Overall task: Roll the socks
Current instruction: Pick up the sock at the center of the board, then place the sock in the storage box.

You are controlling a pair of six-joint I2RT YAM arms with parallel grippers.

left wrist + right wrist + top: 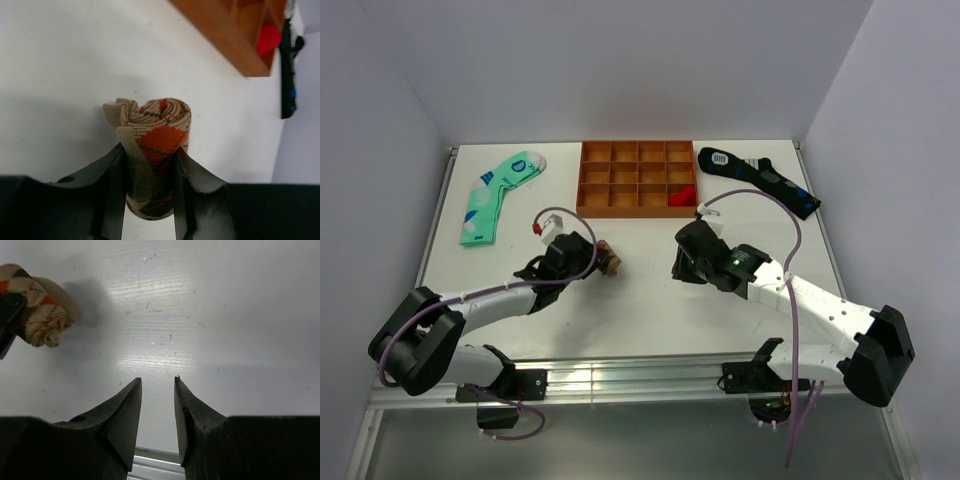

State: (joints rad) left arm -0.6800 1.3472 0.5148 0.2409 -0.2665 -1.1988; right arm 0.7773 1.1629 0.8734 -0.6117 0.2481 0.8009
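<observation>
The tan argyle sock (157,135) is wound into a tight roll, its spiral end facing the left wrist camera. My left gripper (149,155) is shut on the roll, one finger on each side. From above, the sock (610,262) pokes out just right of the left gripper (595,258) near the table's middle. The right wrist view catches the sock (35,307) at its upper left. My right gripper (157,382) is open with only bare table between its fingers; it hovers to the right of the roll (682,262), apart from it.
An orange compartment tray (638,179) stands at the back centre with a red item (682,195) in one cell. A mint-green sock (498,192) lies at the back left, a black sock with blue marks (760,178) at the back right. The table's metal rail (620,380) runs along the near edge.
</observation>
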